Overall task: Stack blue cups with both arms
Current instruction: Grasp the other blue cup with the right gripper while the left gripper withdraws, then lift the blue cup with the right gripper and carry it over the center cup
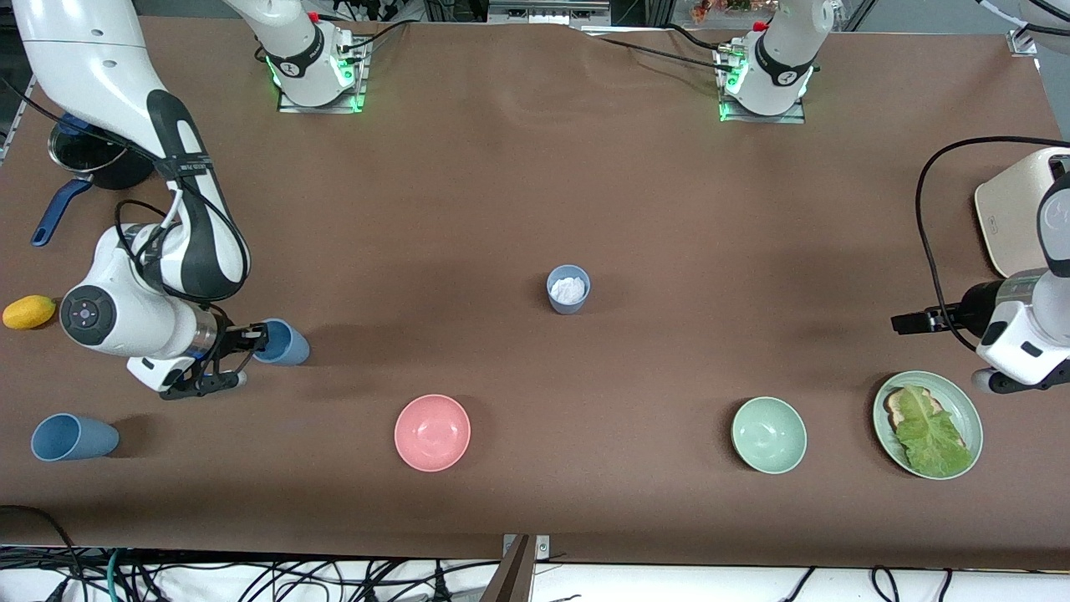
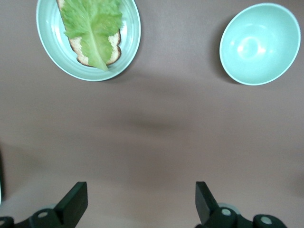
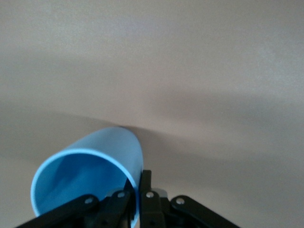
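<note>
My right gripper point(image 1: 251, 339) is shut on the rim of a bright blue cup point(image 1: 284, 344), one finger inside and one outside. The cup is upright, low over the table at the right arm's end, and also shows in the right wrist view point(image 3: 90, 166), with the gripper point(image 3: 137, 179) at its rim. A second blue cup point(image 1: 73, 437) stands upright nearer the front camera. A duller grey-blue cup point(image 1: 568, 289) stands upright mid-table with something white inside. My left gripper point(image 1: 907, 322) point(image 2: 140, 199) is open and empty, over bare table by the plate.
A pink bowl point(image 1: 432, 432) and a pale green bowl point(image 1: 769, 435) point(image 2: 259, 42) sit near the front edge. A green plate point(image 1: 970, 408) point(image 2: 47, 42) holds toast and lettuce. A yellow fruit point(image 1: 29, 312), a dark pot point(image 1: 100, 163) and a white appliance point(image 1: 1011, 217) stand at the table's ends.
</note>
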`<state>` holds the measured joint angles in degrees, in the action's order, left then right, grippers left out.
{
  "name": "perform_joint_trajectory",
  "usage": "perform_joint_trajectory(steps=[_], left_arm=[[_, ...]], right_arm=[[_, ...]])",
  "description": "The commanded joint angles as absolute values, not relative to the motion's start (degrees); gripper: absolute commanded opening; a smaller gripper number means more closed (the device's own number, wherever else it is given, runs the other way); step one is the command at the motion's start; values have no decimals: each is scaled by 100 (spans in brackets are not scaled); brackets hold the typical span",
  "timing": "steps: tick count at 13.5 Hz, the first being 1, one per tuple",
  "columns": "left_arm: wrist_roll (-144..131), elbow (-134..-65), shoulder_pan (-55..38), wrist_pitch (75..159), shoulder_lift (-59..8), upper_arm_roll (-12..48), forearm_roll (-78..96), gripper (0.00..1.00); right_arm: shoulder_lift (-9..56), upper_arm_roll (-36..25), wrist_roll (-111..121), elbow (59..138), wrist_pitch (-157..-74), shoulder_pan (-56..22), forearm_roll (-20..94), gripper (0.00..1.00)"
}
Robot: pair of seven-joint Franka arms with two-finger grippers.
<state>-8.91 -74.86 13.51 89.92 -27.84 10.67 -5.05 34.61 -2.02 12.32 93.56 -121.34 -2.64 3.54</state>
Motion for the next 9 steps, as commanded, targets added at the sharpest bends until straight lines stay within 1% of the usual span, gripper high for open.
perform_joint_trajectory(steps=[1, 3, 5, 6, 8, 9], left_arm=[[-825, -7646, 1485, 9007, -2453, 1099, -615, 100], [-826, -8154, 1416, 9594, -1936, 950, -606, 100], [-800, -8804, 1127, 10123, -1382, 774, -606, 100], [-774, -8946, 820, 10186, -1206, 504, -580, 100], [-826, -9035, 642, 10082, -880, 413, -519, 100], [-748, -9244, 624, 9968, -740, 404, -466, 100]], right_arm=[[3235, -106, 1213, 9238, -11682, -255, 448, 0], [3112, 78, 654, 9106, -11418, -255, 448, 0], [3041, 507, -163, 8730, -10849, -255, 448, 0], [3041, 771, -724, 8475, -10585, -255, 448, 0], [3041, 1316, -1805, 8140, -10258, -298, 431, 0], [3041, 1571, -2298, 8078, -10257, -342, 405, 0]])
